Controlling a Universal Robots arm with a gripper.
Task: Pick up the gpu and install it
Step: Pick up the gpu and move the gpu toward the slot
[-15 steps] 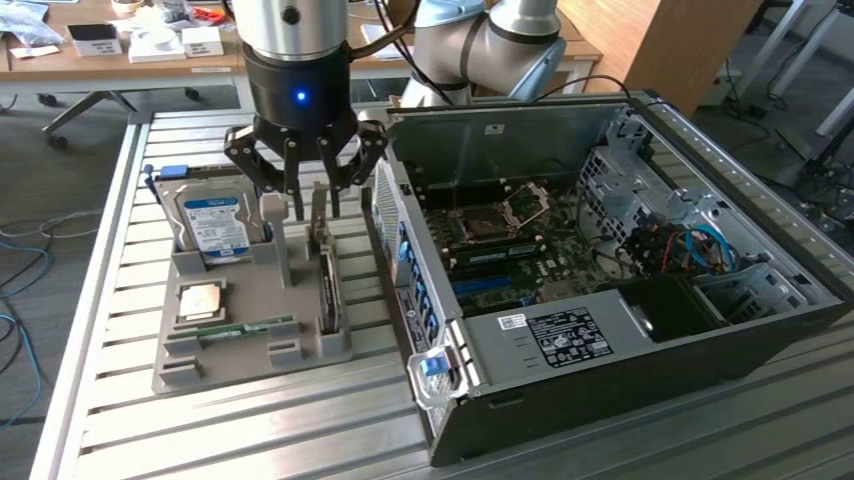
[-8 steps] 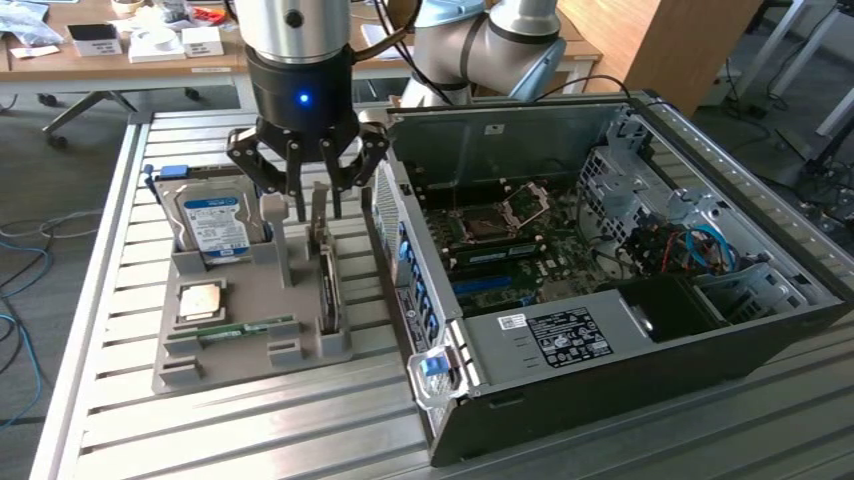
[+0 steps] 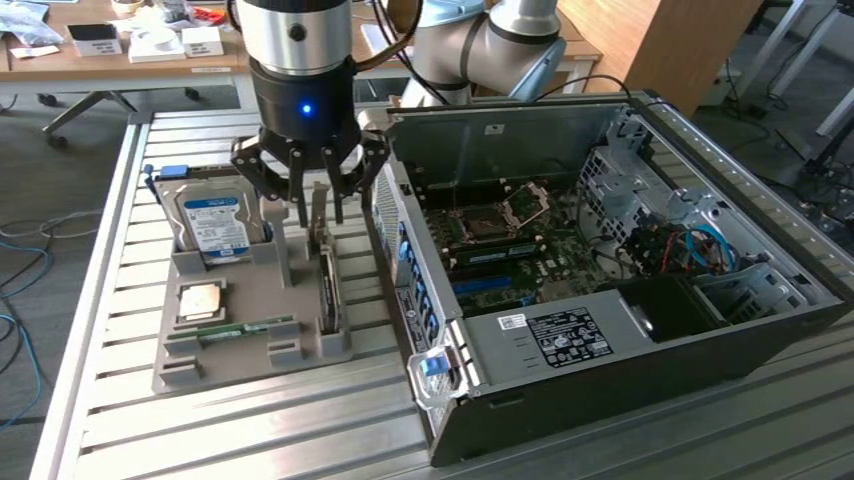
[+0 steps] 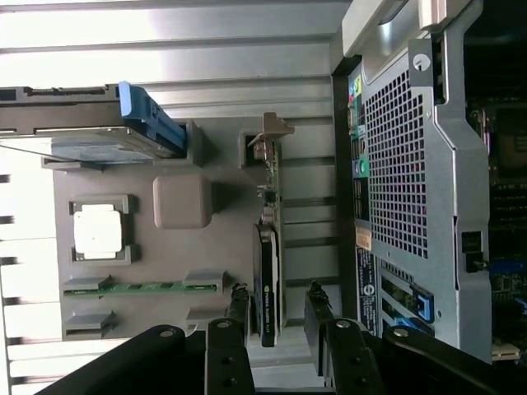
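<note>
Tool (image 3: 320, 215) released, jaws spread above the gpu (image 3: 327, 285), which stands on edge in the grey holder (image 3: 180, 375) on the tabletop (image 3: 267, 440). Step: pick-up approach. A secure grasp likely requires centring on the thin board.

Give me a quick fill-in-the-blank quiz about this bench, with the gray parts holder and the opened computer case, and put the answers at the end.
1. The gpu stands on its ___ in the gray holder.
2. The gripper hangs over the card with its jaws ___, one on each side of it.
3. The hard drive in the holder carries a ___ label.
4. The computer case lies to the exterior view's ___ of the holder.

Missing words: edge; open; blue; right.
</note>
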